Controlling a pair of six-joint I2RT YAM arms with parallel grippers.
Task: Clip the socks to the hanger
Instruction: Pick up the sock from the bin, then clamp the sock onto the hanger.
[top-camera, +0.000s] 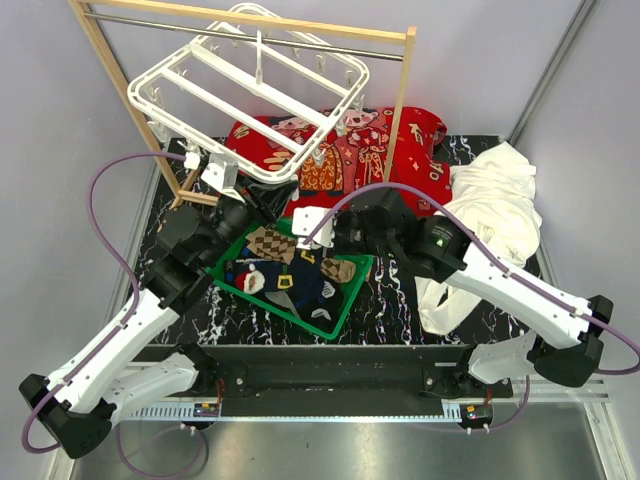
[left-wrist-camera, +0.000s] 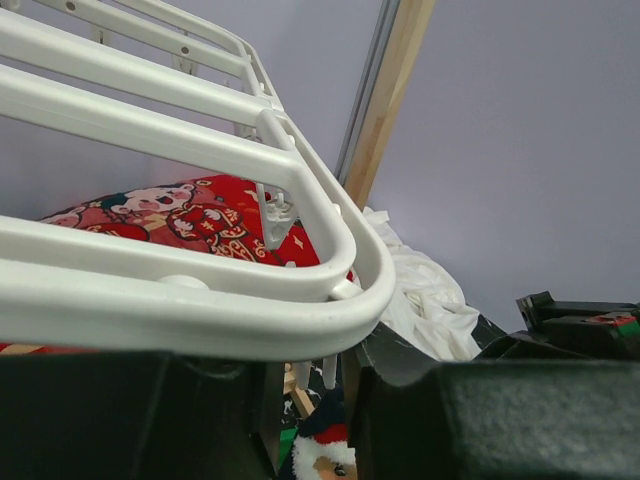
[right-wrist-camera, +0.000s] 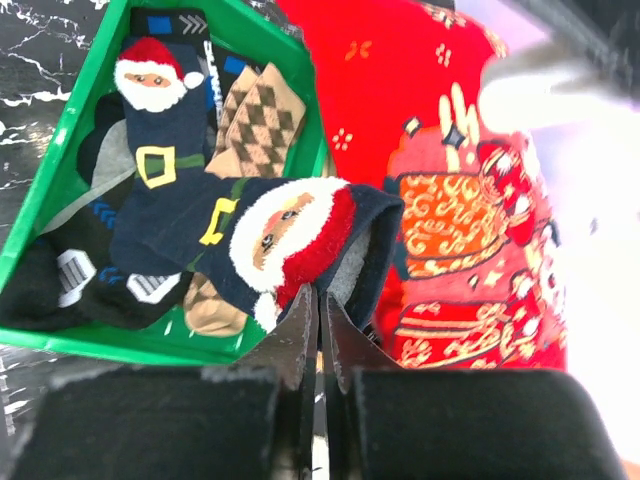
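Santa sock (right-wrist-camera: 285, 235) pinched tight in my right gripper (right-wrist-camera: 320, 300) for clipping; left gripper (left-wrist-camera: 318, 378) at hanger (left-wrist-camera: 200, 315) corner, probably steadying, grip unclear

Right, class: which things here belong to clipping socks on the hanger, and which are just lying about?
Job: hanger; socks in the green basket; Santa sock pinched by the right gripper.
Just there: red printed cloth; white cloth; wooden rack.
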